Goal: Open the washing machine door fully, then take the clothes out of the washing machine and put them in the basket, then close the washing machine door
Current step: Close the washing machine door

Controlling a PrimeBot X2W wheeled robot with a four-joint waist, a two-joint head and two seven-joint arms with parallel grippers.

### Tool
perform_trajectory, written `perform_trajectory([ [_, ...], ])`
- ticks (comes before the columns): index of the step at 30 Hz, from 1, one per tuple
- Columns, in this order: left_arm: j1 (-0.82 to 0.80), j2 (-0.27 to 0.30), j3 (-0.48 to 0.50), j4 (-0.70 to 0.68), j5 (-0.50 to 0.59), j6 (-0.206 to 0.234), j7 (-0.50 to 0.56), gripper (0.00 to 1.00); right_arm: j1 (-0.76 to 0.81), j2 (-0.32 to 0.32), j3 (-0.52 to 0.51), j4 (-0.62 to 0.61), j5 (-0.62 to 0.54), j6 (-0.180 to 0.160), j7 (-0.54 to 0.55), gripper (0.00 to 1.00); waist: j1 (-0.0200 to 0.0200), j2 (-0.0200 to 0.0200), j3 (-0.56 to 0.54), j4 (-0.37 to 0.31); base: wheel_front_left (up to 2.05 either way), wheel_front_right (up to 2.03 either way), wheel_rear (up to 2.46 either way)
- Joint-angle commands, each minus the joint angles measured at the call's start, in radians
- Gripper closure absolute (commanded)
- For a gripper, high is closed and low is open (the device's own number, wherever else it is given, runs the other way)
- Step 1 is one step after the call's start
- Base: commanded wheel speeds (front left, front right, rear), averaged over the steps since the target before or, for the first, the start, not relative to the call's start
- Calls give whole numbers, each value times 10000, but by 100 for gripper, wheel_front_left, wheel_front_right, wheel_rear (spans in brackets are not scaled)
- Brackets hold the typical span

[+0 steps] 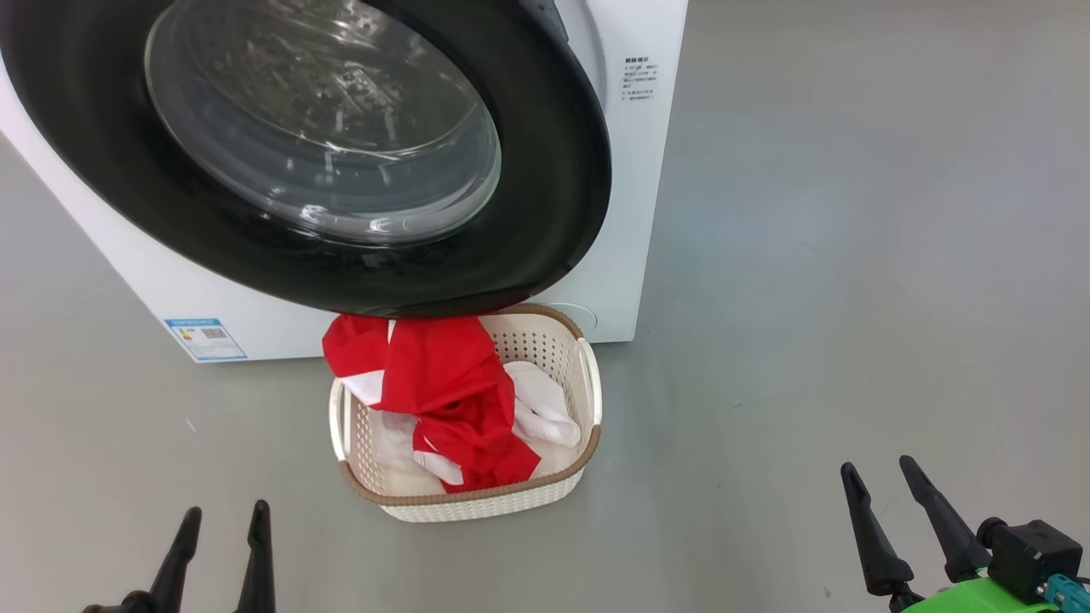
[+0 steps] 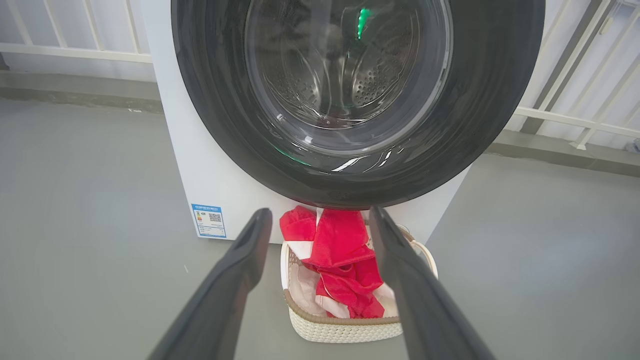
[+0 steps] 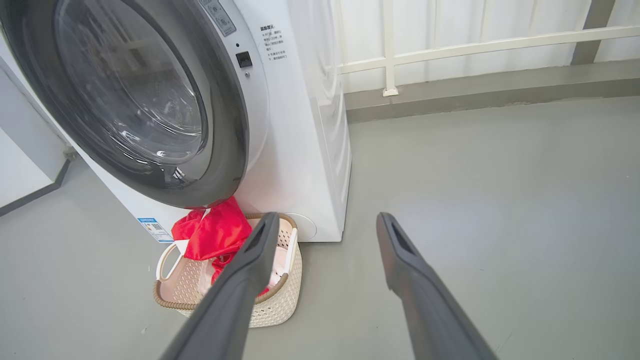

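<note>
The washing machine door (image 1: 545,170), a black rim around clear glass, stands open, jutting out from the front of the white washing machine (image 1: 639,213). Through the glass (image 2: 345,75) I see bare steel drum. The clothes (image 1: 443,375), red with white parts, lie heaped in the cream basket (image 1: 477,502) on the floor just below the door; a red fold hangs over the basket's far rim. My left gripper (image 1: 226,508) is open and empty at the lower left, short of the basket. My right gripper (image 1: 877,464) is open and empty at the lower right, well right of it.
Grey floor (image 1: 851,298) spreads around the machine and basket. A blue label (image 1: 204,338) is stuck low on the machine's front. Behind the machine runs a white railing (image 3: 450,50) over a low kerb.
</note>
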Motion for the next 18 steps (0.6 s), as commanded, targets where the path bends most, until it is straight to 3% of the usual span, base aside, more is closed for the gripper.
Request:
perform_trajectory([
  [1, 6, 88, 368, -286, 91, -54, -122, 0, -34, -125, 182, -215, -18, 48, -65, 0, 0, 0, -32, 1, 0, 0, 0],
  [6, 32, 54, 369, -317, 120, -54, -122, 0, -87, -83, 250, -221, 3, 48, -65, 0, 0, 0, -94, 52, 0, 0, 0],
  [7, 35, 46, 364, -320, 127, -54, -122, 0, -102, -76, 264, -221, 16, 48, -65, 13, 0, 0, -108, 72, 0, 0, 0],
  [8, 36, 35, 372, -332, 131, -54, -122, 0, -123, -71, 286, -228, 37, 48, -65, 51, 0, 0, -123, 97, 0, 0, 0],
  [9, 41, 24, 363, -337, 136, -54, -122, 0, -149, -74, 317, -231, 60, 48, -65, 72, 0, 0, -138, 126, 0, 0, 0],
  [10, 45, 14, 339, -337, 146, -54, -122, 0, -180, -74, 346, -237, 87, 48, -65, 100, 0, 0, -153, 164, 0, 0, 0],
  [18, 51, -79, 142, -411, 247, -54, -122, 0, -703, -115, 758, -346, 196, 48, -65, 100, 0, 0, -216, 591, 0, 0, 0],
])
